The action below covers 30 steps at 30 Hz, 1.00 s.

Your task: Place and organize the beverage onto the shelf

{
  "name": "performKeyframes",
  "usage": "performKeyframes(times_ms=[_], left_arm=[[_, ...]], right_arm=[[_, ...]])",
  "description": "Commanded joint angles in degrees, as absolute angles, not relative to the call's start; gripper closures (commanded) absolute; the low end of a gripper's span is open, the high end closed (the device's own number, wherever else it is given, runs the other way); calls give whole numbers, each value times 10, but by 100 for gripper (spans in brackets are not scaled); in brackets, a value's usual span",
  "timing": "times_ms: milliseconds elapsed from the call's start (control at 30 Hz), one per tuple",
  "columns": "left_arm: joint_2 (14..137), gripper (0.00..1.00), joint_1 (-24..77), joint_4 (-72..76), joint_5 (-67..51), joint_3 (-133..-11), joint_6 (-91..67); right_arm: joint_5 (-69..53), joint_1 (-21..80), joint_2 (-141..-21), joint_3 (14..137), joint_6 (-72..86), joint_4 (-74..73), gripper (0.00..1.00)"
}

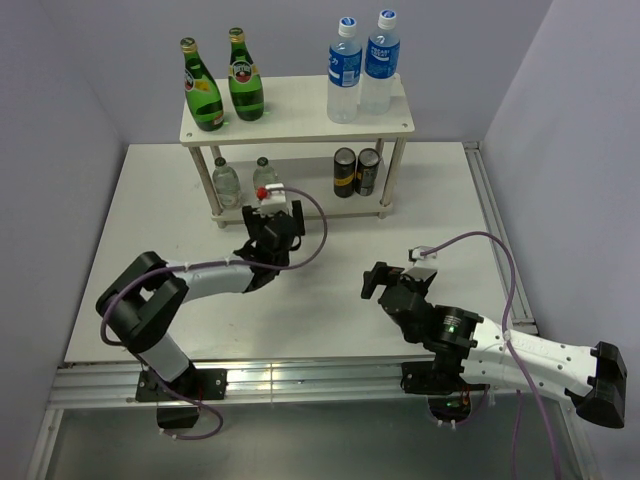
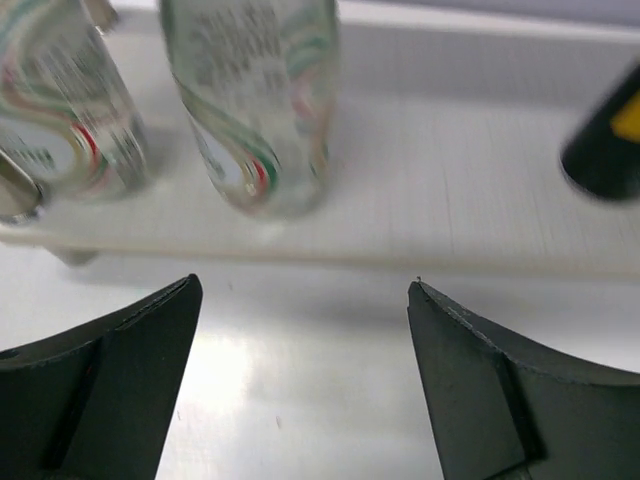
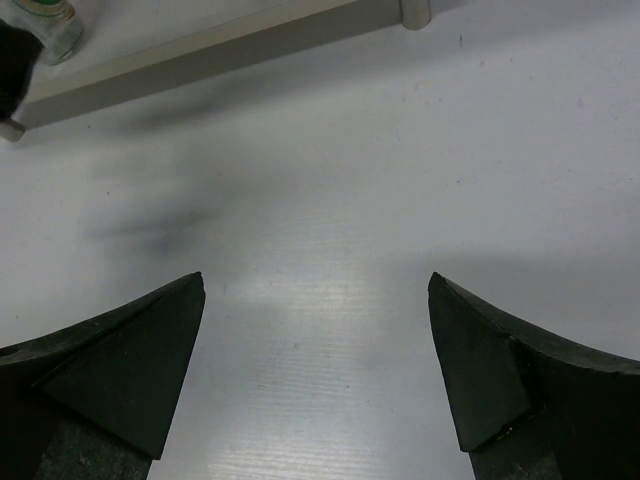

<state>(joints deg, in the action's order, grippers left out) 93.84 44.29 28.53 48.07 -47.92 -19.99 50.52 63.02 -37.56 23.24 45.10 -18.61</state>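
Observation:
The pale wood shelf (image 1: 295, 110) stands at the back of the table. Two green glass bottles (image 1: 204, 95) stand on the left of its top board and two clear blue-labelled bottles (image 1: 344, 78) on the right. Two small clear bottles (image 1: 226, 183) stand at the left of the lower board (image 2: 450, 200); they also show in the left wrist view (image 2: 255, 110). My left gripper (image 1: 274, 214) (image 2: 305, 290) is open and empty just in front of the lower board, facing the small bottles. My right gripper (image 1: 392, 272) (image 3: 316, 280) is open and empty over the bare table, well short of the shelf.
Two dark cans (image 1: 356, 171) stand on the right of the lower board; one shows in the left wrist view (image 2: 605, 140). The shelf's front right leg (image 3: 415, 12) is ahead of the right gripper. Grey walls close in the table on three sides.

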Motion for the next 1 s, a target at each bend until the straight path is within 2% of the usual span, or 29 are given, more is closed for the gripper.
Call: performKeyframes(times_ms=[0,133,267,300,433,500,633,833,967], left_arm=[[891,10,485,254,511,-454,-236],[810,14,567,155,531,-417,-314],[732,4,614,-65,545,-439,-414],[703,3,622,-162,560,-454,-430],[616,1,640,-320,582,-496,-460],[562,1,642,-358,597,-538,-468],[491,1,655,-354,560,-608,-411],[489,1,655,-398,584,-734,-332],[476,1,655,-378,581,-754,-287]], right_arm=[[517,633,-372,234,454,-175,0],[518,634,-372,233,450,-172,0],[512,633,-355,229,446,-168,0],[509,633,-352,229,443,-167,0],[490,634,-352,268,439,-192,0],[484,634,-365,307,436,-215,0],[497,636,-393,480,421,-323,0],[496,639,-418,693,291,-365,0],[487,640,-417,760,243,-366,0]])
